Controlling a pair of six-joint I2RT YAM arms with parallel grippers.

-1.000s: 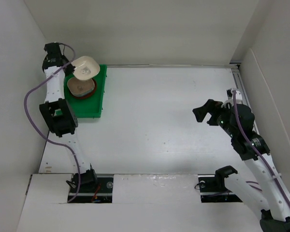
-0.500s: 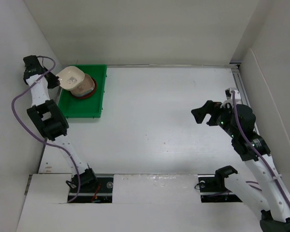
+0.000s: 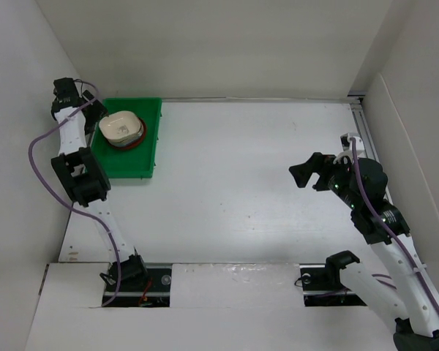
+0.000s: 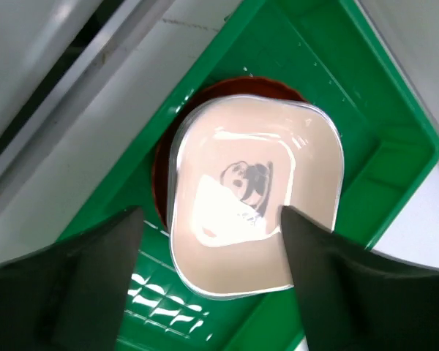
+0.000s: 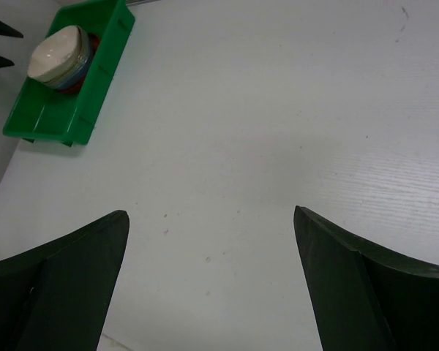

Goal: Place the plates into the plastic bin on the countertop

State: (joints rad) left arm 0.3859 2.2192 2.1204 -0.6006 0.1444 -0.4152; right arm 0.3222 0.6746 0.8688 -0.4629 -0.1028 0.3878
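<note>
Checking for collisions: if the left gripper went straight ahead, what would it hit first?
Most likely the cream plate, lying topmost in the green bin, dead ahead of the open left gripper; depth unclear.

Stack in plastic bin [image 3: 135,159]: cream plate [image 3: 122,126] on top hides the rest. From above only the rim of a red-brown plate [image 4: 238,84] shows under it. Right wrist view: bluish edge in the stack's side, too small to count plates. Dark mark in cream plate's well, blurred by glare. Left wrist view: bin cut off by frame edges; left pincer [image 4: 212,213] fingers run off the bottom edge. Right pincer [image 5: 212,212] likewise. Top view: right arm [image 3: 395,263] cut off at bottom-right corner
</note>
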